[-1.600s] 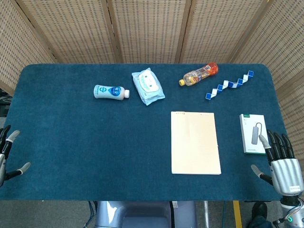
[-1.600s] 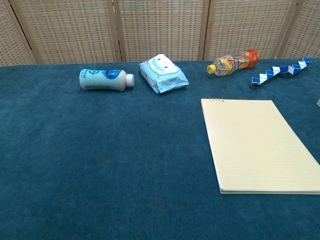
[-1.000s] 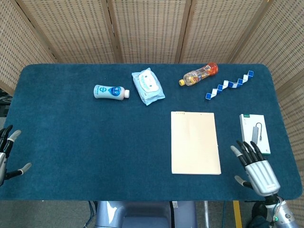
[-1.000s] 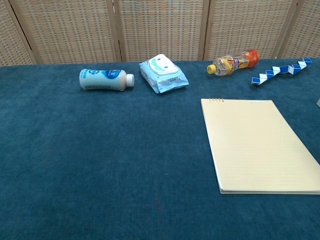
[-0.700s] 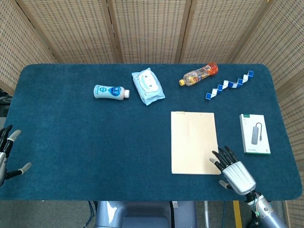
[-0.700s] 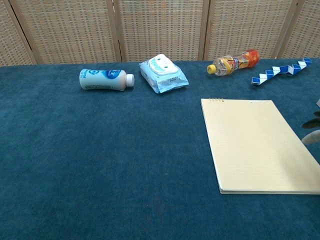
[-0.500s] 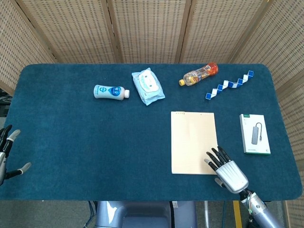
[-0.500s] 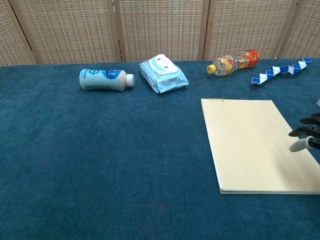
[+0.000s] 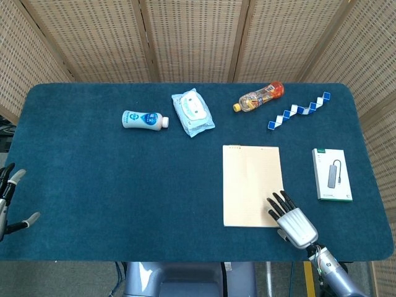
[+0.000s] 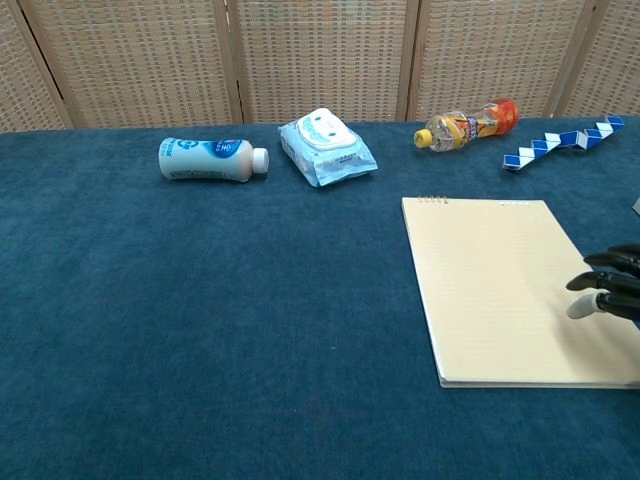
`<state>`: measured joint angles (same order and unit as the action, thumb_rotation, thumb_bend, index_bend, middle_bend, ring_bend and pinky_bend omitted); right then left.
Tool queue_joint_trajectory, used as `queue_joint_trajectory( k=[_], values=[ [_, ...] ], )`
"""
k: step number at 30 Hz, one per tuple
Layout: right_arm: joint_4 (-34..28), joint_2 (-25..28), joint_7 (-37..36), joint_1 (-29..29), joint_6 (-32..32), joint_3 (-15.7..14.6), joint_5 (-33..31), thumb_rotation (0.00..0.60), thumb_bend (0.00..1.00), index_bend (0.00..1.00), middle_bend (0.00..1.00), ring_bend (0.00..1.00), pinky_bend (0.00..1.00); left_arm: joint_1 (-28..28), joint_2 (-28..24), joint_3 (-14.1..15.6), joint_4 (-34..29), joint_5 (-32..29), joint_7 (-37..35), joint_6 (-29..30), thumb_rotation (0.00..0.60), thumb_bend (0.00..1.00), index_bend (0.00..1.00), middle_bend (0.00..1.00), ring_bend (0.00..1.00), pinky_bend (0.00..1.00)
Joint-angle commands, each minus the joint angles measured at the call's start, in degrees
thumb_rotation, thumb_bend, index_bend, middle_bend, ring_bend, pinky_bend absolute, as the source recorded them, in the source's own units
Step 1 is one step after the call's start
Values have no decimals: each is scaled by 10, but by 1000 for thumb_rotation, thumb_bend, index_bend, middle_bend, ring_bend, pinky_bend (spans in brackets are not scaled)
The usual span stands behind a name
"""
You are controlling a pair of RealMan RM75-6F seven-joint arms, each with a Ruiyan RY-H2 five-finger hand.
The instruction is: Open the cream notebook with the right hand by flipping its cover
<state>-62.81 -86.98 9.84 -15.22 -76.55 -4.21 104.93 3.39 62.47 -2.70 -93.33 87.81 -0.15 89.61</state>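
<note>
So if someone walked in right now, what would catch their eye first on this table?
Probably the flat cream notebook, closed on the dark blue table cloth right of centre, with the silver right hand at its near right corner, fingers spread. Next, the far row: white milk bottle, pale blue wipes pack, orange drink bottle, blue-and-white folding puzzle.

Matt paper is showing on the cream notebook (image 9: 252, 185), lying on the table (image 9: 93, 179) with its napped blue cloth; the right hand (image 9: 293, 223) is gleaming like brushed metal with dark fingers.
</note>
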Motion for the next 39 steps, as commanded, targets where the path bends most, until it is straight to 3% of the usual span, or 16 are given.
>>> queue_joint_trajectory(
  k=[1,39],
  values=[
    [6,-5,1,-1,0,-1,-2,600,349,239,165,24,57,0,0,0,0,0,-1,0,600,0,0,0,0,0],
    [50,-37,16,-3,-21,-23,-10,600,363,239,165,28,57,-1,-5,-1,-1,-1,-10,-2,600,0,0,0,0,0]
  ],
)
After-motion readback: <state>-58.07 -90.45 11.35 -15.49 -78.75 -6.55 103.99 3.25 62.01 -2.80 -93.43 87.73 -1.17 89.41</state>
